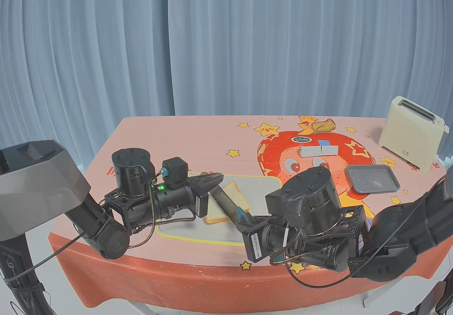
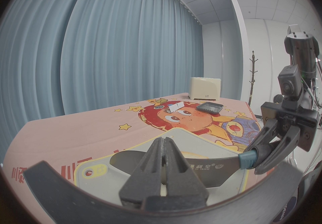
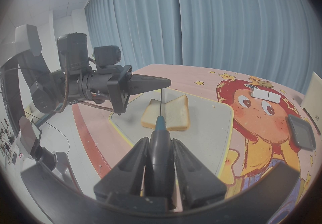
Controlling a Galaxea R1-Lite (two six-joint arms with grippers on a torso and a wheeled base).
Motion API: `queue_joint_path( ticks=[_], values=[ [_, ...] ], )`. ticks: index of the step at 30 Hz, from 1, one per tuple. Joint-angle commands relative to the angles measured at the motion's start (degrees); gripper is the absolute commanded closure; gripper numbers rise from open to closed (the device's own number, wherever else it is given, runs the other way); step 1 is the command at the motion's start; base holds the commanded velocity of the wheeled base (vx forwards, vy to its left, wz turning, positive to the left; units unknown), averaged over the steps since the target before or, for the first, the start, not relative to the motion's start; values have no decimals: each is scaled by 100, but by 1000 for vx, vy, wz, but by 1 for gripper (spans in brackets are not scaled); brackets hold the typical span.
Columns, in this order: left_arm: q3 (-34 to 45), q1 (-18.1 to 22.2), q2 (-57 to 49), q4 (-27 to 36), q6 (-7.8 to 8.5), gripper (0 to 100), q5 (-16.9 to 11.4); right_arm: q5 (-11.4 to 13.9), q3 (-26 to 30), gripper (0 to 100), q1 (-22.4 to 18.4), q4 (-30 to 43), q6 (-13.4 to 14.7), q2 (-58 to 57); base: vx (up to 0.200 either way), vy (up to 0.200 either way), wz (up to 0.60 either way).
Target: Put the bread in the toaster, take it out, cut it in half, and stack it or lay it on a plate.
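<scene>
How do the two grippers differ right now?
The right gripper is shut on the knife handle; the left gripper is shut and empty. The right gripper points away from the robot, the left gripper toward its right. Both hang low over the cutting board by the bread.

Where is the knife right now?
Head view, centre: the knife is held in the right gripper, its blade across the bread on the cutting board, with the left gripper close beside it.

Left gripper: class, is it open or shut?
Shut: the left gripper has its fingers pressed together along their length, tapering to one point.
</scene>
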Motion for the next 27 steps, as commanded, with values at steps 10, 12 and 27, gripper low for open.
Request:
queue_joint_path(
  ticks=[10,12,27],
  values=[
    [38,32,-79,-18,-7,100,12,3,21,100,11,17,-5,10,0,0,0],
    [20,41,0,-27,-7,100,12,3,21,100,11,17,-5,19,0,0,0],
    [38,41,131,-18,-15,100,12,-5,-128,100,-33,-19,13,-121,0,0,0]
  ],
)
